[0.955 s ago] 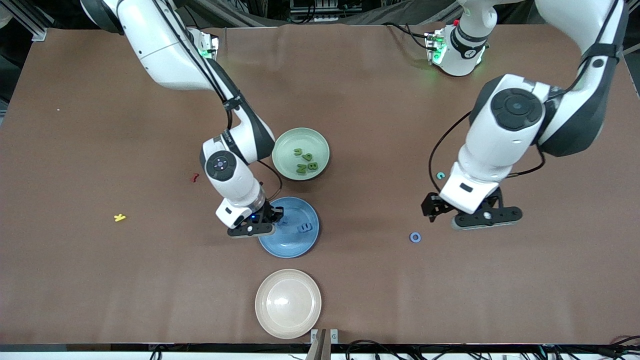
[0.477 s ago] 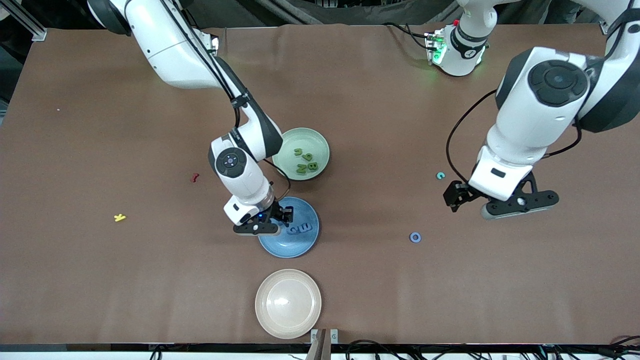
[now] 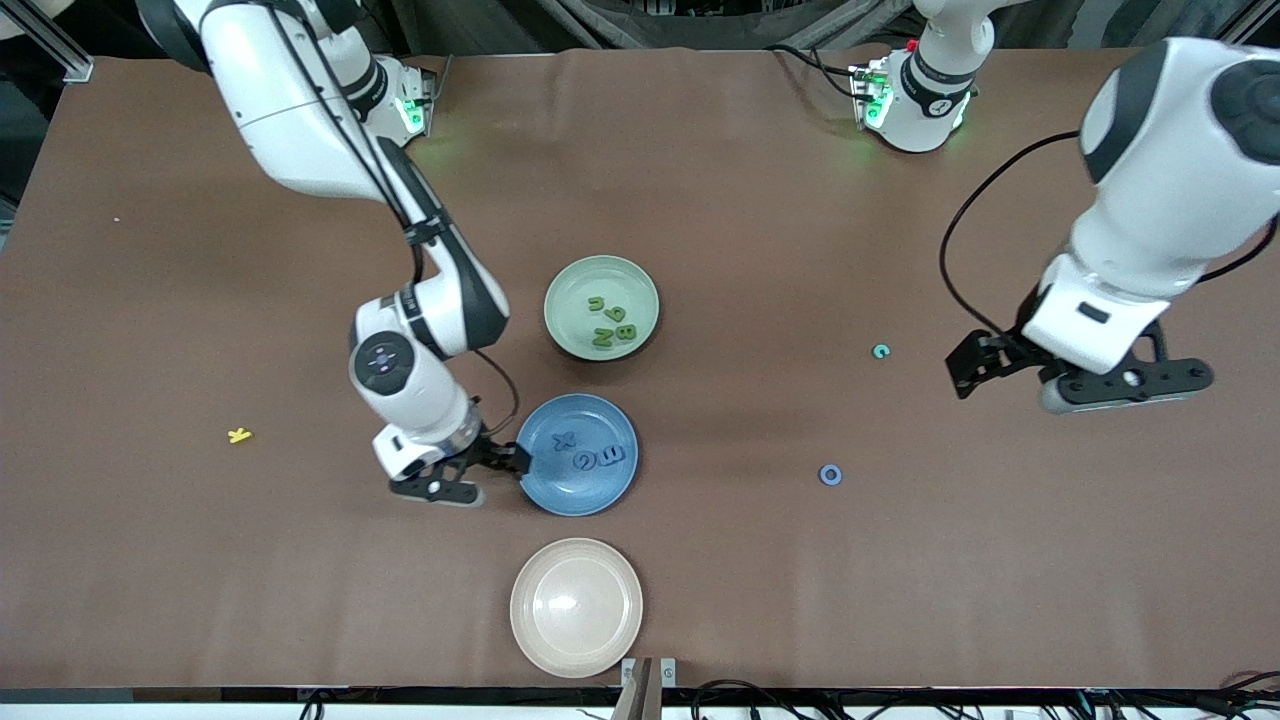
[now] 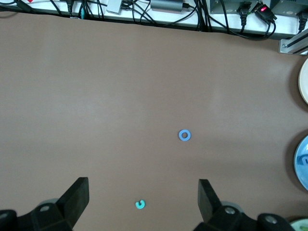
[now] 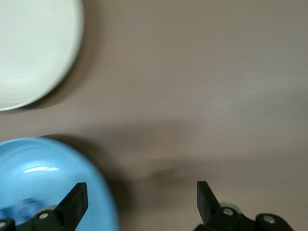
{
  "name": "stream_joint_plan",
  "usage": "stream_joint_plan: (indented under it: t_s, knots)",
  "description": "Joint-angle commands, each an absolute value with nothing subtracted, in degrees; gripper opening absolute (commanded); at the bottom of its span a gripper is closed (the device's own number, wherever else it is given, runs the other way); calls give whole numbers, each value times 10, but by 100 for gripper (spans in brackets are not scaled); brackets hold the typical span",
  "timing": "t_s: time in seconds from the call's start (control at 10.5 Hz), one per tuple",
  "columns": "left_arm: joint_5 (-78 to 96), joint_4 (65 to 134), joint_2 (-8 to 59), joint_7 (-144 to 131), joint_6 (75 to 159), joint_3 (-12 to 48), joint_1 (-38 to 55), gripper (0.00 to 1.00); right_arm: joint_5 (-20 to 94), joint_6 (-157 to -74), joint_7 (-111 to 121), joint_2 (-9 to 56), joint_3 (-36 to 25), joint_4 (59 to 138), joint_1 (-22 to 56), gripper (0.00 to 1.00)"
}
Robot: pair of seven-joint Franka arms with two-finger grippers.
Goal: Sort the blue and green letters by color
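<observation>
The blue plate (image 3: 575, 492) holds three blue letters (image 3: 583, 461). Farther from the front camera, the green plate (image 3: 575, 288) holds several green letters (image 3: 610, 322). A blue ring letter (image 3: 830, 474) and a teal C-shaped letter (image 3: 880, 351) lie loose on the table toward the left arm's end. My right gripper (image 3: 440, 490) stands open and empty beside the blue plate's rim (image 5: 48, 183). My left gripper (image 3: 1125, 384) hangs open and empty above bare table; in its wrist view the teal letter (image 4: 140, 204) shows between its fingers (image 4: 79, 190) and the blue ring (image 4: 184, 135) lies farther off.
An empty cream plate (image 3: 576, 607) sits near the front edge, nearer the camera than the blue plate. A yellow letter (image 3: 238, 435) lies toward the right arm's end. Cables run along the table's edge in the left wrist view.
My right gripper opened over the blue plate, left a blue letter in it and moved off the rim. My left arm swung away toward its own end of the table.
</observation>
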State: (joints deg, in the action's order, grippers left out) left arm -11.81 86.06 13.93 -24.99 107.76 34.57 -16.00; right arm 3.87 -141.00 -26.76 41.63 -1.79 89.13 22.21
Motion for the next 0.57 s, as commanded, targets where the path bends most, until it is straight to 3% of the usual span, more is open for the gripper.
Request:
stream_joint_plan:
  t_s: [0.0,0.19,0.48]
  knots:
    - [-88,872,96,-186,1041,295,-142,100,41,-1375,-162,366,-17,950,129,100]
    - [-69,872,77,-157,1014,180,-50,100,40,-1359,-101,332,-18,981,69,100]
    - [-45,872,52,-105,1007,124,-31,100,40,-1299,-33,267,-48,1016,22,100]
